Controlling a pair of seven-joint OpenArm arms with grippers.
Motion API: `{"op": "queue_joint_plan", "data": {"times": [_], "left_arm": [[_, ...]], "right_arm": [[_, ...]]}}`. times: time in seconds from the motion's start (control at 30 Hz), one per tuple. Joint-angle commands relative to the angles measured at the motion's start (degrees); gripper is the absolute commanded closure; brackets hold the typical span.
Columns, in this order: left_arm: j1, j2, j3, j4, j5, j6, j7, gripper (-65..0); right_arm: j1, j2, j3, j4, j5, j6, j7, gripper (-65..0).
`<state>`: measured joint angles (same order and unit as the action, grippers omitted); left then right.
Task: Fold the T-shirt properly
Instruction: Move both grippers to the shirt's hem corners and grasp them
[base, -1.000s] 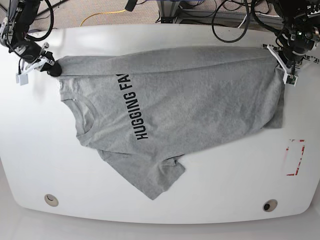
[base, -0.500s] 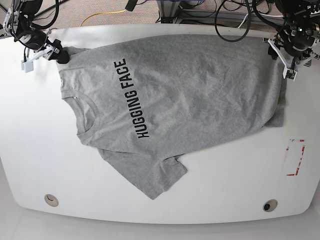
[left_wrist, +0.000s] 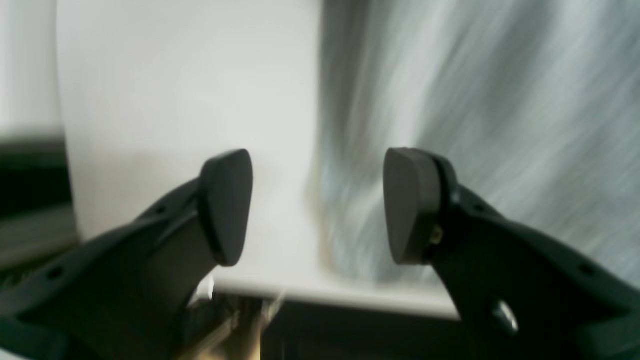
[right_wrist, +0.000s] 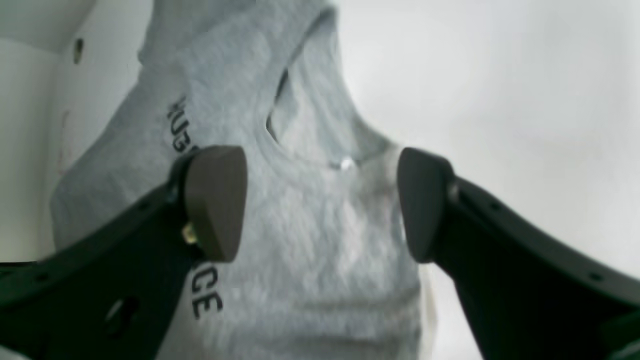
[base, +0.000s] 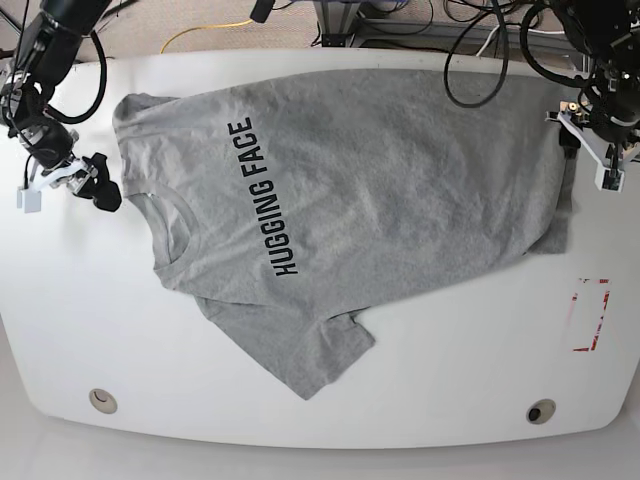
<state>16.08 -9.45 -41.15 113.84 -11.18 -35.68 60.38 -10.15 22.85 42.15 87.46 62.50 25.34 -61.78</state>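
Base view: T-shirt (base: 350, 200) spread flat on tabletop (base: 450, 360), both end effectors opened empty, first fold grasp needed next.

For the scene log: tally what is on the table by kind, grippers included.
T-shirt: 1
Grippers: 2, left gripper and right gripper, both open and empty
Red-marked patch on the table: 1
Round table holes: 2, and
Total: 6
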Motion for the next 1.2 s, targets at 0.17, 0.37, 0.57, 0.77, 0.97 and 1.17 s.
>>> {"op": "queue_joint_plan", "data": {"times": [0.17,0.37,0.57,0.77,0.97,1.17], "left_arm": [[-9.70,-0.79,-4.88,0.75,0.50,-0.05,-0.47,-38.3],[-14.45,-0.79,-4.52,-1.09,0.59,-0.05,-0.47,-38.3],[-17.26,-0.52,-2.24,-1.09,5.86,-0.05,-0.47,-38.3],[-17.26,-0.35,-1.10,-1.09,8.15,-0.14,-0.47,-38.3],[-17.26,-0.35,-1.10,-1.09,8.15,-0.23,-0.47,-38.3],[-16.03,-0.35,-1.01,-1.09,7.97,-0.23,-0.47,-38.3]], "right_arm": [[18.02,1.72,-6.24,-8.65,-12.43,0.72,-0.86,-44.5],[27.95,1.46,-11.43,-17.35,-17.53,0.90,-0.16,-44.5],[36.39,1.37,-21.36,-26.32,-19.64,3.45,5.38,-44.5],[43.69,1.72,-31.73,-38.27,-19.73,3.71,14.26,-44.5],[50.64,1.72,-44.74,-51.28,-19.73,6.35,24.64,-44.5],[53.63,1.28,-52.74,-59.02,-19.73,6.35,33.43,-44.5]]}}
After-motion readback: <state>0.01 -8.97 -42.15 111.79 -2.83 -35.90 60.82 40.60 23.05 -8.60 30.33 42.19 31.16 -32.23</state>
